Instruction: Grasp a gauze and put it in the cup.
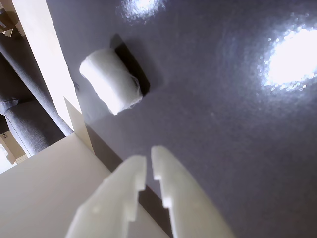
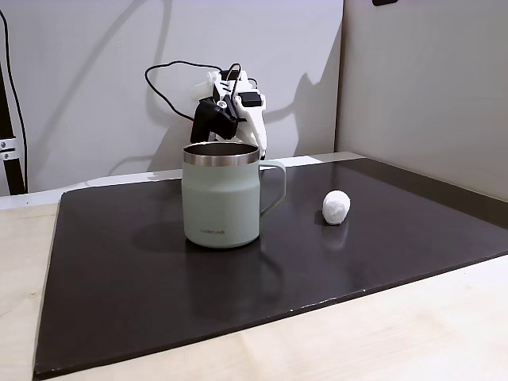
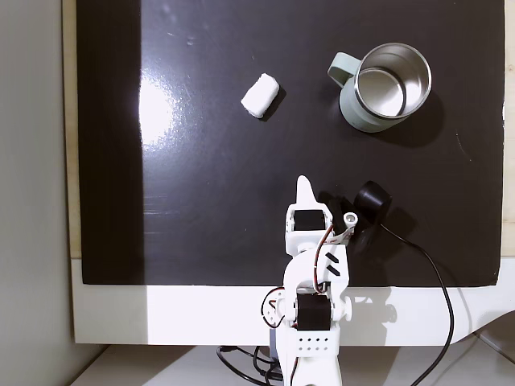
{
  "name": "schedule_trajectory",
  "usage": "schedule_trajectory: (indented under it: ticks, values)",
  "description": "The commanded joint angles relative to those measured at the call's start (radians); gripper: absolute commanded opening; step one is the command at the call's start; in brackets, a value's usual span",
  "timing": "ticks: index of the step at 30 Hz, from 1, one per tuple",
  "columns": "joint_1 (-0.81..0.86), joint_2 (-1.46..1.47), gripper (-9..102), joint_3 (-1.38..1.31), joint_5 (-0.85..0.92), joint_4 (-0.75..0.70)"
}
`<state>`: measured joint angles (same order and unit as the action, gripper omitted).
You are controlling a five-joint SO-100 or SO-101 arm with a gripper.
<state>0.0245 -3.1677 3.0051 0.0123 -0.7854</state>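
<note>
Bare black mat [image 3: 201,225] separates the nearly-together gripper [image 1: 148,171] from gauze [image 3: 261,96] and cup [image 3: 386,88].

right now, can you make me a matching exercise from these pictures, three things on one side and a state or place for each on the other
Things:
1. gauze
2. cup
3. tool

States or places:
a. upright and empty, handle toward the gauze in the top-down fixed view
b. fingers nearly together, holding nothing, above the dark mat
c. lying loose on the mat, apart from the cup

Pairs: 1-c, 2-a, 3-b
</note>
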Motion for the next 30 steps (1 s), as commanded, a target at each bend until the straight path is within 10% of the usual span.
schedule_trajectory:
  ticks: [1,19,30]
  values:
    - [-0.028,-0.009,0,-0.002,0.003,0.040]
    - [-0.031,-0.009,0,-0.048,0.044,0.011]
    - [-0.051,0.508,0,-0.630,-0.020,-0.021]
